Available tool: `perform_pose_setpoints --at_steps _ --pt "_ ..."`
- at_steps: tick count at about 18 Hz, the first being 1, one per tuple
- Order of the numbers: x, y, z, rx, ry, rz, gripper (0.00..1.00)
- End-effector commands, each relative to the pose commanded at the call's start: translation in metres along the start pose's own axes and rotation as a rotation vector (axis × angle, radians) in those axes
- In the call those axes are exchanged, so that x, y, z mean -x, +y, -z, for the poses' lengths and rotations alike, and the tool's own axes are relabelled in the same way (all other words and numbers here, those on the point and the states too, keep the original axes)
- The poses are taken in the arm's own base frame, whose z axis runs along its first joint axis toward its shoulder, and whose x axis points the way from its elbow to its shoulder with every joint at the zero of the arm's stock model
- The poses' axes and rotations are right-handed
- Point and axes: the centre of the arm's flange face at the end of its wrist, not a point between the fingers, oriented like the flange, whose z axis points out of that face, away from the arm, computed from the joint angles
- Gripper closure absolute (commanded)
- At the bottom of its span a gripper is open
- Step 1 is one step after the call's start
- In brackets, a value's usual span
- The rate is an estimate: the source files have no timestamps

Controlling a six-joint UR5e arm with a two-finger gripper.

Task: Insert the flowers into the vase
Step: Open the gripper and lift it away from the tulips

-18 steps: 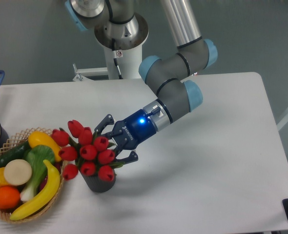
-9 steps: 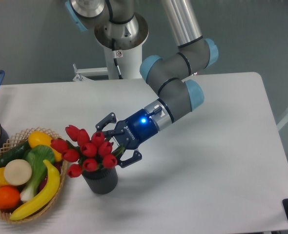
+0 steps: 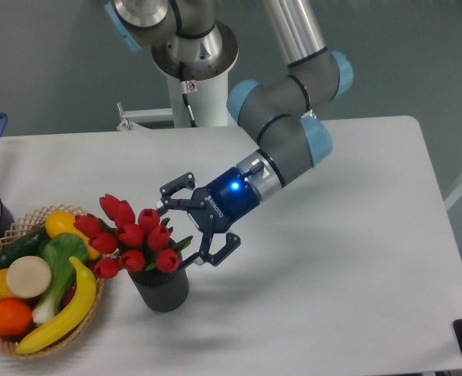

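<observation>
The flowers stood in the vase, stems down in its mouth and the red buds leaning left toward the fruit basket. The vase sat on the worktop just right of that basket. The tool hung just right of the buds with its fingers spread wide, holding nothing. Insertion looked done; the release step was in hand, and the next move called for backing away without brushing the leaves
</observation>
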Motion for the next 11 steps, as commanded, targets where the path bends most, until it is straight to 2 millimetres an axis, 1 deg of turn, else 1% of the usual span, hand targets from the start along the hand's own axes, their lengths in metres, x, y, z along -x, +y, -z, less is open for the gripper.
perform_pose_setpoints --at_steps 3,7,8,10,11 --pt "-0.004 -0.012 0.01 0.052 -0.031 -0.029 0.0" --pt "-0.007 -0.022 0.039 0.276 -0.14 -0.084 0.0" --pt "-0.005 -0.023 0.054 0.352 -0.187 -0.093 0.0" --pt "-0.003 -0.03 0.071 0.395 -0.231 -0.105 0.0" --pt "-0.003 -0.037 0.082 0.428 -0.263 -0.117 0.0"
